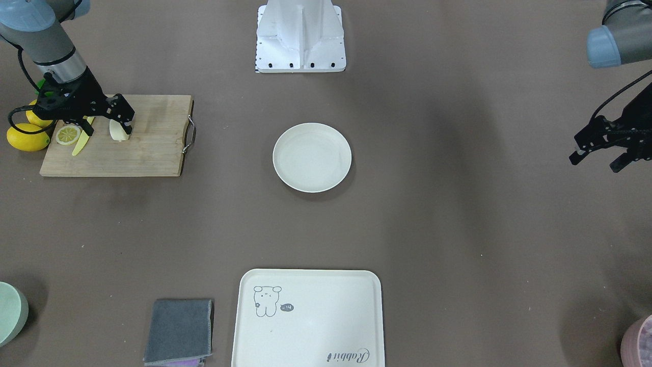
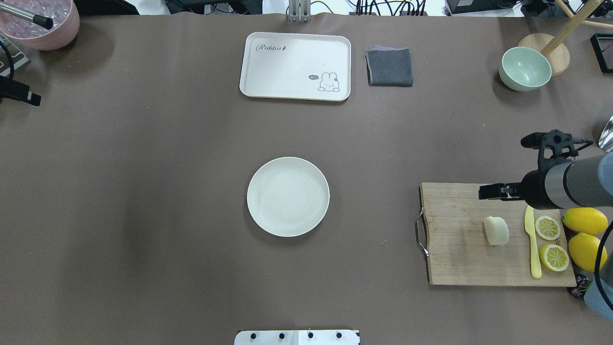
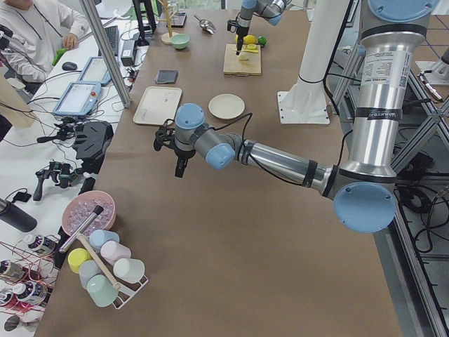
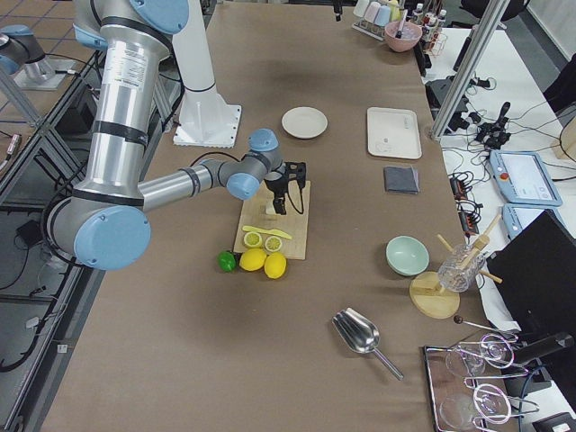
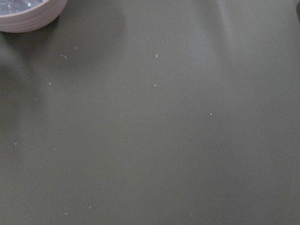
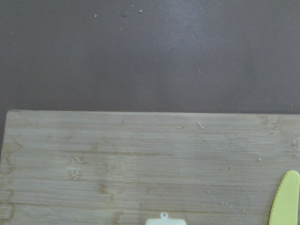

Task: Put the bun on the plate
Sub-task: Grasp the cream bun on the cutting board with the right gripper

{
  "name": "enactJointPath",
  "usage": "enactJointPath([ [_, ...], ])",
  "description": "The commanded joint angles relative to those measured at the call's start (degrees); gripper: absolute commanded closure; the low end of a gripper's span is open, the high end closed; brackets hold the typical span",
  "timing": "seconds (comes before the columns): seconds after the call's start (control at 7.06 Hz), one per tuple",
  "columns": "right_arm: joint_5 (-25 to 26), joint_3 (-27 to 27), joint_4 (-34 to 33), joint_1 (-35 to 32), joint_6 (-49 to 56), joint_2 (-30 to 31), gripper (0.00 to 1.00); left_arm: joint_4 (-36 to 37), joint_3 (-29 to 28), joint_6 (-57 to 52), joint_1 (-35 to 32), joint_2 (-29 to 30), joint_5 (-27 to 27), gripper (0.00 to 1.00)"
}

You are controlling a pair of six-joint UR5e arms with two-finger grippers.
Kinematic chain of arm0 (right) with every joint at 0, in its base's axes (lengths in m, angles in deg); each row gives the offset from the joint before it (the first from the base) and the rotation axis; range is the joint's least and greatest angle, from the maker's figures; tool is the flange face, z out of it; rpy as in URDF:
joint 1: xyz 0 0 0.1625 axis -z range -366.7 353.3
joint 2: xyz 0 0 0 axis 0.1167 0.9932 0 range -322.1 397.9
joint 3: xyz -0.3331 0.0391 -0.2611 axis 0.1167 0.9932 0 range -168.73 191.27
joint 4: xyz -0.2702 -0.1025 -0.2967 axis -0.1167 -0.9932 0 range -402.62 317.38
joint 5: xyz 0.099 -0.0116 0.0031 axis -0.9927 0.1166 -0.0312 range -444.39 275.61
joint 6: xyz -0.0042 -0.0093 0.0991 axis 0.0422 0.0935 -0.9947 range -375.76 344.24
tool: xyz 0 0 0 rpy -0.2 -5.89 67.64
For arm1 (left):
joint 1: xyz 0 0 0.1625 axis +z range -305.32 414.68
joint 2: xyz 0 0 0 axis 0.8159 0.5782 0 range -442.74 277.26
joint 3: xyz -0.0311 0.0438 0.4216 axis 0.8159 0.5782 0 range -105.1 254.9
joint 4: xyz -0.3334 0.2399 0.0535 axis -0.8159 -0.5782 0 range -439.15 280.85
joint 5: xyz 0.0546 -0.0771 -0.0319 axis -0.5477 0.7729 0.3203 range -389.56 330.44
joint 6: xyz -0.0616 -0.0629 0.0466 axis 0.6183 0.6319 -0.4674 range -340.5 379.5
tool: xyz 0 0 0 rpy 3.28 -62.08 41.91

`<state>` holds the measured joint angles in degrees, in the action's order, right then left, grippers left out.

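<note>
The bun (image 2: 496,231), a small pale cream lump, lies on the wooden cutting board (image 2: 459,258) at the table's right side. My right gripper (image 1: 107,126) hangs open above the board, its fingers spread wide over the bun and holding nothing. In the right wrist view only the bun's top edge (image 6: 164,220) shows at the bottom of the frame. The round off-white plate (image 2: 288,196) sits bare at the table's middle, well apart from the board. My left gripper (image 1: 595,162) is open over bare table at the far left.
A yellow knife (image 2: 531,244), two lemon slices (image 2: 547,227) and whole lemons (image 2: 584,220) crowd the board's right end. At the far edge are a cream tray (image 2: 295,66), a grey cloth (image 2: 389,67), a green bowl (image 2: 525,68) and a pink bowl (image 2: 40,21).
</note>
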<state>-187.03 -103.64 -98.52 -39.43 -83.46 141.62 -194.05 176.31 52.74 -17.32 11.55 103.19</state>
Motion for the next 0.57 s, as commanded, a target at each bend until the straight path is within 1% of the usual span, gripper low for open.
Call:
enactJointPath([
  [0.0,3.0,0.1,0.4,4.9,-3.8,1.1,0.1,0.0,0.0,-0.1,-0.1,-0.1,-0.2,0.02],
  [0.14,3.9,0.1,0.4,5.4,-3.8,1.0,0.47,0.0,0.0,-0.1,-0.1,-0.2,-0.3,0.02],
  [0.28,4.0,0.1,0.3,5.7,-3.5,1.0,0.65,0.0,-0.2,-0.1,0.0,-0.2,-0.4,0.02],
  [0.42,4.0,0.1,0.3,5.7,-3.3,0.9,0.65,0.0,-0.2,-0.1,0.0,-0.2,-0.4,0.02],
])
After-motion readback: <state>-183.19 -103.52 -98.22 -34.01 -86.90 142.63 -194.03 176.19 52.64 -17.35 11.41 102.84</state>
